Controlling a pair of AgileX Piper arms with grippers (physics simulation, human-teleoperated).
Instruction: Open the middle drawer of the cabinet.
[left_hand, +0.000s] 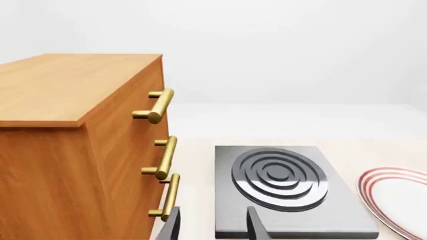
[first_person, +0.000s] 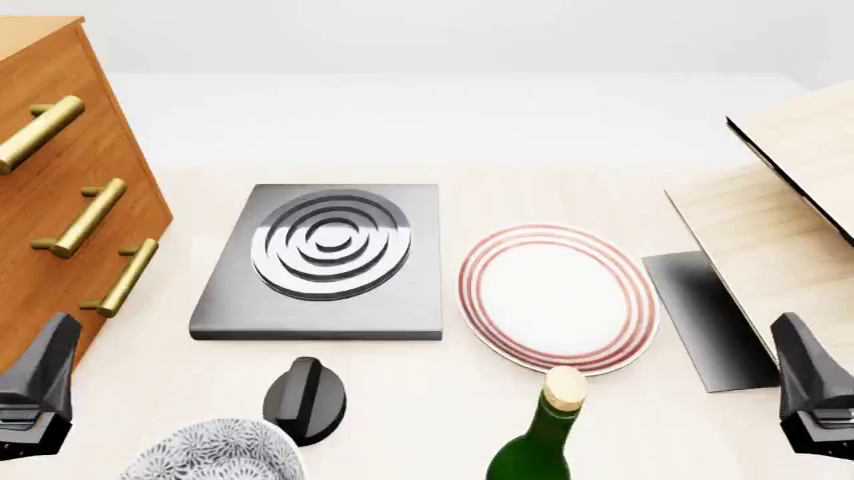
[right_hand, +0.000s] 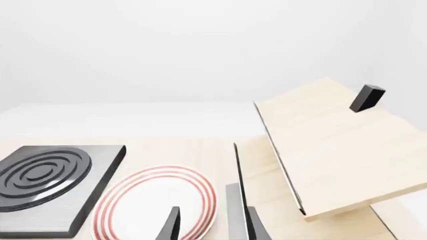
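Left tool (first_person: 34, 395) below middle drawer (first_person: 83, 217)

Each tool (left_hand: 212, 226) has matte black, tapered, wedge-shaped fingers (left_hand: 256, 225).

Orange-brown cabinet (first_person: 67, 200) far left, middle drawer (first_person: 100, 235) shut, brass bar handle

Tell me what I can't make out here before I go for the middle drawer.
- cabinet: front view's left edge cuts it; its far side is unseen.
- middle drawer: no drawer seams are discernible in the left wrist view; only its handle marks it.
- left gripper: frame bottom cuts it; only finger ends show, apart.
- right gripper: likewise.
- green bottle and patterned bowl: cut by front view's bottom edge.
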